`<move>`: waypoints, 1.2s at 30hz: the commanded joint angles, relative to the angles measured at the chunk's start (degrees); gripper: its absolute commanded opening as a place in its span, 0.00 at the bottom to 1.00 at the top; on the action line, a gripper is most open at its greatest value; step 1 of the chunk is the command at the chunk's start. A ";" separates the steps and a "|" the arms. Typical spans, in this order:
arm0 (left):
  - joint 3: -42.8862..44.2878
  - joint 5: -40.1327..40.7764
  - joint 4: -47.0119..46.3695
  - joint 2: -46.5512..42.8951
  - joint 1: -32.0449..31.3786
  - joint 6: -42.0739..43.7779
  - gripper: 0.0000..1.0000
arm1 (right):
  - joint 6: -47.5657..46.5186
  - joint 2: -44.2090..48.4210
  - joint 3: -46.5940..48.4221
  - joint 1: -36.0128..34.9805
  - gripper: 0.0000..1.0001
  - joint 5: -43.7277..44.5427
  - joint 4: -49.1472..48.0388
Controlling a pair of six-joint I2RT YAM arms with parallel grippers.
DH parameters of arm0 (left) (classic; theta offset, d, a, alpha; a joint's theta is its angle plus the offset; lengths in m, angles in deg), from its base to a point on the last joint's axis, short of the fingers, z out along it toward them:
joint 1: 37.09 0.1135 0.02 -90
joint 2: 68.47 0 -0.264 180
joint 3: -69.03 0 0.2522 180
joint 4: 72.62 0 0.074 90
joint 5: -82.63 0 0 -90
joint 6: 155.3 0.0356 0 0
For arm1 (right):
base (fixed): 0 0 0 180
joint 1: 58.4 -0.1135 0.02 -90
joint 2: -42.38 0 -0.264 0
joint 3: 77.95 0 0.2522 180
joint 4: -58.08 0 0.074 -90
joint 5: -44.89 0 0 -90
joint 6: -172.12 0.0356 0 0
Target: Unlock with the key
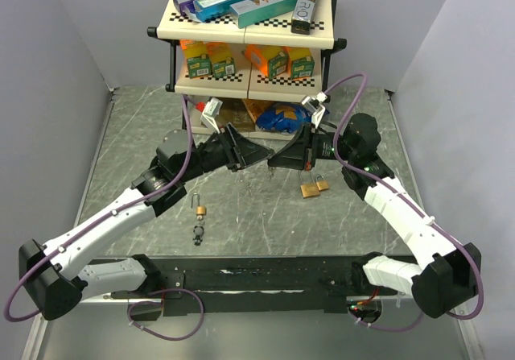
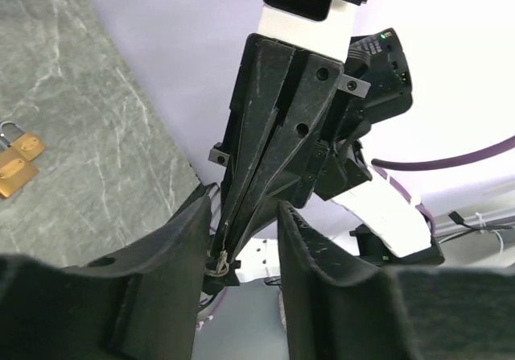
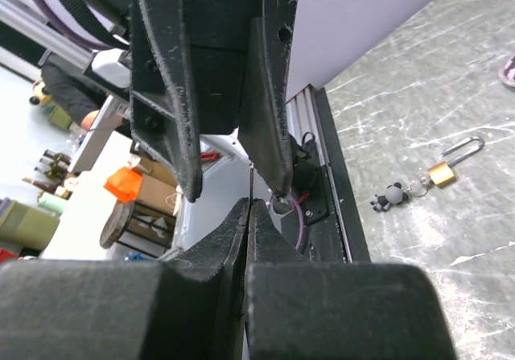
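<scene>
Brass padlock pair [image 1: 314, 188] lies on tabletop [image 1: 265, 223]. Up-left of pair, in air, both claws meet. Right claw [image 3: 249, 205] pressed together on thin metal sliver, we judge it key [image 2: 217, 262]. Left claw [image 2: 244, 207] wide, its fingers either side of right tip. Risks, as we judge:
- left closes on right fingers instead of key
- key slips and drops
- key twists, then refuses lock

Third padlock [image 1: 199, 210] lies far left of pair.

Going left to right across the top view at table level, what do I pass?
Left arm base → small padlock → padlock pair → right arm base.
</scene>
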 commanded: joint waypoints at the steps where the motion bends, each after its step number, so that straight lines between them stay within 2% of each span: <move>1: 0.25 -1.63 -4.13 0.08 0.15 -0.53 0.36 | 1.64 0.00 0.22 0.46 0.00 -2.53 -4.82; 4: 0.69 -1.71 -3.94 0.52 0.15 -0.44 0.27 | 1.38 0.00 0.39 0.46 0.00 -2.35 -4.65; 10: 0.69 -2.07 -3.94 0.88 0.24 -0.79 0.28 | 2.17 -0.09 0.30 0.64 0.00 -2.27 -5.17; 12: 0.61 -1.98 -3.60 0.88 0.15 -0.79 0.26 | 2.61 -0.09 0.13 0.82 0.00 -2.18 -5.61; 15: 0.60 -1.98 -3.68 0.96 0.15 -0.97 0.01 | 3.66 -0.18 -0.14 0.99 0.00 -1.82 -6.93; 19: 0.17 -0.41 -3.33 0.27 0.15 -0.97 0.01 | 4.28 -0.18 -0.40 0.99 0.00 -2.00 -7.19; 20: -0.18 0.21 -3.51 -0.09 0.24 -1.40 0.01 | 4.19 -0.09 -0.49 1.16 0.03 -1.83 -7.02; 22: -1.50 1.09 -4.91 -0.79 0.24 -2.02 0.01 | 3.49 0.26 -0.40 1.17 0.10 -1.56 -5.79; 23: -1.85 1.10 -5.35 -1.06 0.15 -2.55 0.01 | 3.23 0.35 -0.31 1.17 0.20 -1.39 -5.27; 25: -2.47 1.45 -5.70 -1.41 0.24 -2.90 0.01 | 2.61 0.61 -0.22 1.17 0.30 -1.30 -4.56; 28: -2.82 1.63 -5.88 -1.76 0.15 -2.99 0.01 | 2.70 0.52 -0.31 1.17 0.38 -1.56 -4.47; 36: -4.23 2.77 -7.11 -2.73 0.24 -3.52 0.01 | 0.06 0.61 -0.40 1.17 0.38 -1.65 -0.52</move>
